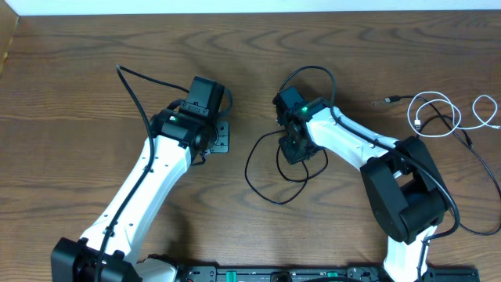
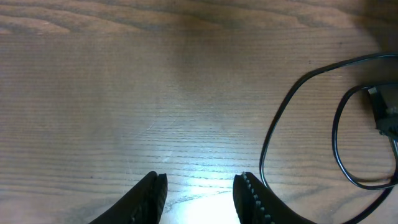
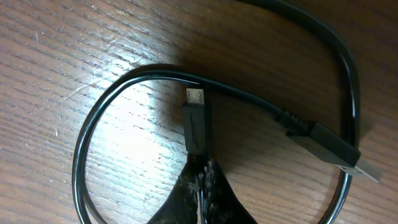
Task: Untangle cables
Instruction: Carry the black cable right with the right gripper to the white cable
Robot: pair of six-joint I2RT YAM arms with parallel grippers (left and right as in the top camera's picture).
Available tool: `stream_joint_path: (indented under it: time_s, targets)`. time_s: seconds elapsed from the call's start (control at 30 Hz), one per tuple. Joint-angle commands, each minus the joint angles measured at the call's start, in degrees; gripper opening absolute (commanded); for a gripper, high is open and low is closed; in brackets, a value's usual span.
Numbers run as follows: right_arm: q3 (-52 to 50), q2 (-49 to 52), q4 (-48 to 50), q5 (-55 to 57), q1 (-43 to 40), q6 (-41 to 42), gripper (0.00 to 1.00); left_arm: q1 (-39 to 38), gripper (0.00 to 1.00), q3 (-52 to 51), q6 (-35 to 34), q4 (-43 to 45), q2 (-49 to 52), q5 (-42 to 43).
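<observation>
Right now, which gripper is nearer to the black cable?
Right. The right gripper has its jaws shut on the micro-USB plug of the black cable. The left gripper is open and empty, beside the cable's loop, not touching it.

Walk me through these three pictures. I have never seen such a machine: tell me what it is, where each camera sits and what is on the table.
The machine is two white-and-black robot arms at a wooden table, each ending in a two-finger gripper. The wide picture looks down from above. The other two come from cameras on the wrists, so each shows its own fingers at the bottom. On the table lie a black cable, looped in the middle, and a white cable, coiled apart at the far right. The left gripper is open over bare wood and holds nothing. The right gripper is shut on the black cable's small plug; the cable's larger plug lies close by.
</observation>
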Motion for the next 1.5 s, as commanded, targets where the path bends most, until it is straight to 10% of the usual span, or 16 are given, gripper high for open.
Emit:
stream_joint_path:
  time_s: [0.0, 0.57, 1.47]
  targets:
    - [-1.6, 0.7, -0.8, -2.5, 0.2, 0.4, 0.01, 0.3, 0.41, -0.2, -0.3, -0.2, 0.0, 0.8]
    - [5.5, -30.9, -7.5, 12.2, -29.9, 5.4, 0.01, 0.3, 0.41, -0.3, -0.5, -1.0, 0.0, 1.2]
    - [5.3, -32.2, 5.1, 16.2, -69.0, 18.9, 0.01, 0.3, 0.41, -0.3, -0.8, -1.0, 0.0, 1.2]
